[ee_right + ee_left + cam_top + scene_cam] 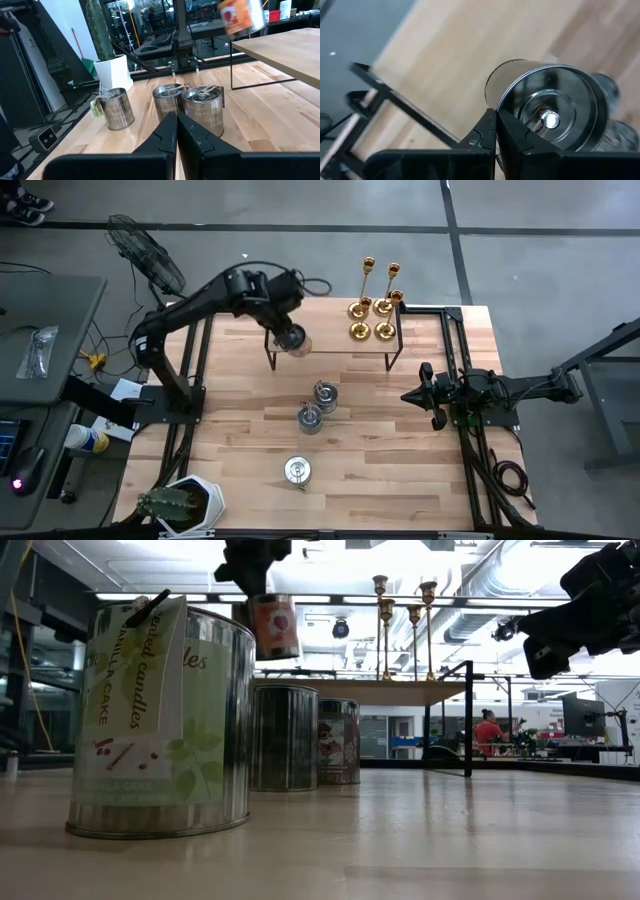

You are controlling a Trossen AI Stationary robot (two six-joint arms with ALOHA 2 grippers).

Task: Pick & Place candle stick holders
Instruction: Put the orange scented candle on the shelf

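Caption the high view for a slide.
Left end effector carries a tin holder above the raised shelf; three tins remain below.

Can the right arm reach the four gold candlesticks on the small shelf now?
Probably yes. The right gripper waits shut at the table's right edge, beside the raised shelf, and the gold candlesticks stand at the shelf's right end with nothing between them.

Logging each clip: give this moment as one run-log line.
left hand: shut on round silver tin candle holder, raised near shelf | right hand: shut, waiting | three tin holders on table | gold candlesticks on shelf
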